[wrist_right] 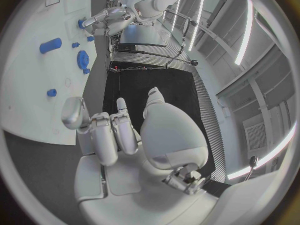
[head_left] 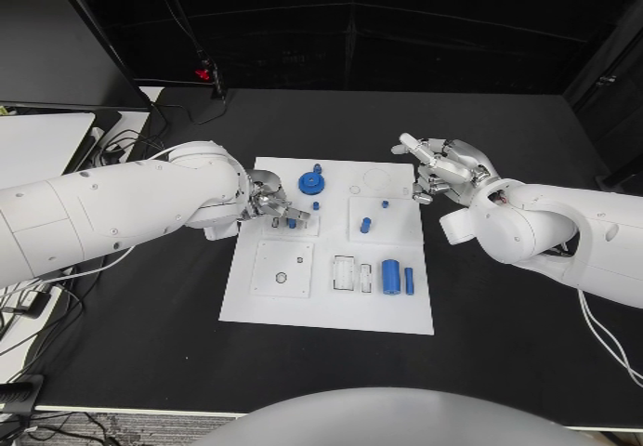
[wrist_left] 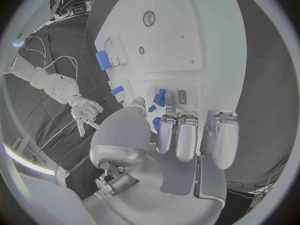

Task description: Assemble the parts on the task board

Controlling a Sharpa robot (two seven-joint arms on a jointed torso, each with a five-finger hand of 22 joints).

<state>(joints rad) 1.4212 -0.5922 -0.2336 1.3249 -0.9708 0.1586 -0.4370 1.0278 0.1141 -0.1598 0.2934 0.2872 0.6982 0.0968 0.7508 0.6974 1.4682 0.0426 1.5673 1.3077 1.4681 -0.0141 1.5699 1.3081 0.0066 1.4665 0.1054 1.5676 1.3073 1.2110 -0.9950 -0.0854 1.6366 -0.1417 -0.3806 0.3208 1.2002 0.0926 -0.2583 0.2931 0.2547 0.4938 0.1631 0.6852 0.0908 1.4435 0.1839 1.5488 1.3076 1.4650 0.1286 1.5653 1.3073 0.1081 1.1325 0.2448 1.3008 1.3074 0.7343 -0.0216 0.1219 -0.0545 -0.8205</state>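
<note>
Parts on the white task board (head_left: 269, 311) lie scattered: two blue cylinders (head_left: 391, 277) near, a blue gear (head_left: 312, 179) far. Left hand (head_left: 275, 208) pinches a small blue peg (wrist_left: 160, 97) over the board; right hand (head_left: 442, 172) hovers beside the board, fingers open, holding nothing.

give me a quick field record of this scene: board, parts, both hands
board: white task board flat on the black table
parts: blue gear near the far edge; large blue cylinder with a thin blue pin beside it near the right edge; small blue peg mid-board
left hand: left hand over the board's left part, fingers at a small blue part; grip unclear
right hand: right hand raised off the board's right edge, holding nothing
</note>
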